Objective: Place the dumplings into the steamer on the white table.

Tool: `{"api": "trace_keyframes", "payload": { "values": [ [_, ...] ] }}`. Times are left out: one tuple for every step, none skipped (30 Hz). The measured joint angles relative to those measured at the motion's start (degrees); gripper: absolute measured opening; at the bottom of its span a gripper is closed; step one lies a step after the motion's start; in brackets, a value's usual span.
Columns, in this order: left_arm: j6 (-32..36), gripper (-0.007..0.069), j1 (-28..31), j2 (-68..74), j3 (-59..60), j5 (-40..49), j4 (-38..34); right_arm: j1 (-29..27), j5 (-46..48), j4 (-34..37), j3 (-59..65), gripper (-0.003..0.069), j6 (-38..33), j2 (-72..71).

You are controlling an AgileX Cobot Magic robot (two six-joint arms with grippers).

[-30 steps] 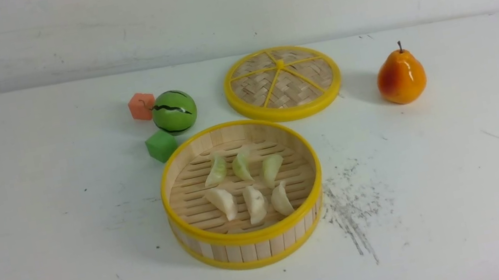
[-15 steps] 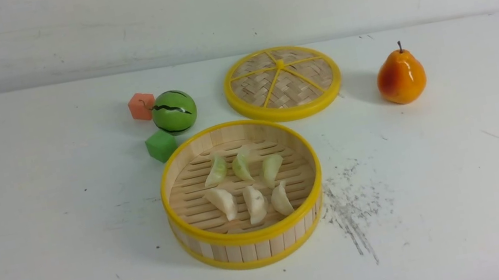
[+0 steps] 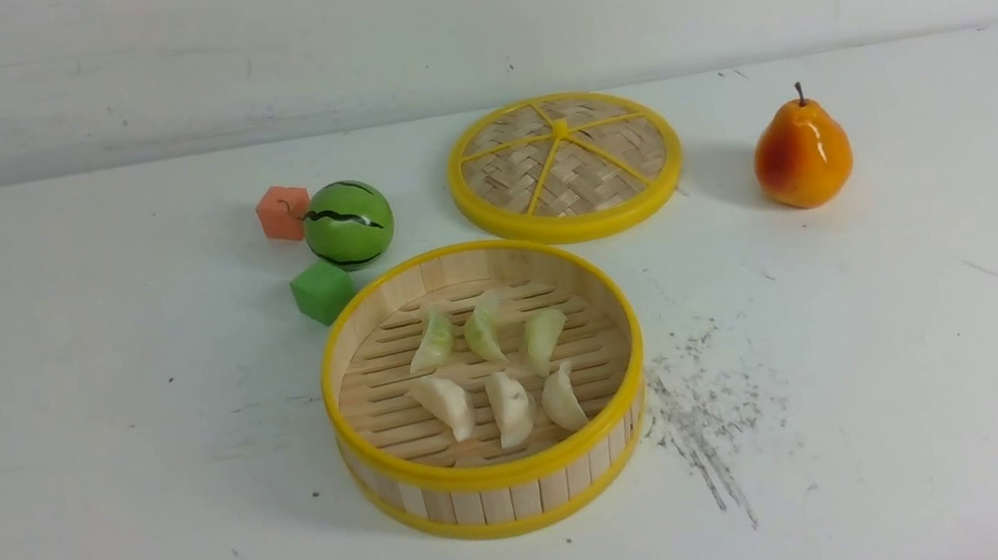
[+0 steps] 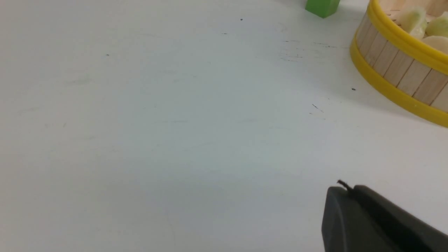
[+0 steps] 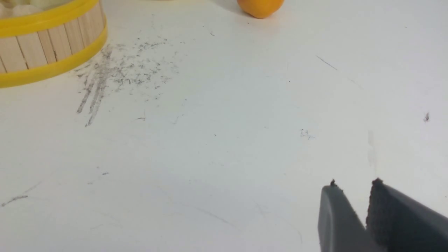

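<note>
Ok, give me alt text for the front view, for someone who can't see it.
A round bamboo steamer on a white table holds six dumplings. Behind it lie its lid, a toy watermelon, two cubes and a pear.

The steamer (image 3: 486, 389) sits mid-table (image 3: 88, 491), holding the dumplings (image 3: 492, 372) in two rows of three. The lid (image 3: 564, 166) lies behind it, the pear (image 3: 800, 153) far right, the watermelon (image 3: 348, 224) and two cubes (image 3: 322, 291) behind-left.
</note>
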Motion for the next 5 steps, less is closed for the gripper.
{"api": "trace_keyframes", "payload": {
  "values": [
    [0.0,0.0011,0.0,0.0,0.0,0.0,0.0,0.0,0.0,0.0,0.0,0.0149,0.0,0.0],
    [0.0,0.0011,0.0,0.0,0.0,0.0,0.0,0.0,0.0,0.0,0.0,0.0149,0.0,0.0],
    [0.0,0.0012,0.0,0.0,0.0,0.0,0.0,0.0,0.0,0.0,0.0,0.0149,0.0,0.0],
    [0.0,0.0013,0.0,0.0,0.0,0.0,0.0,0.0,0.0,0.0,0.0,0.0149,0.0,0.0],
    [0.0,0.0014,0.0,0.0,0.0,0.0,0.0,0.0,0.0,0.0,0.0,0.0149,0.0,0.0]
  ]
}}
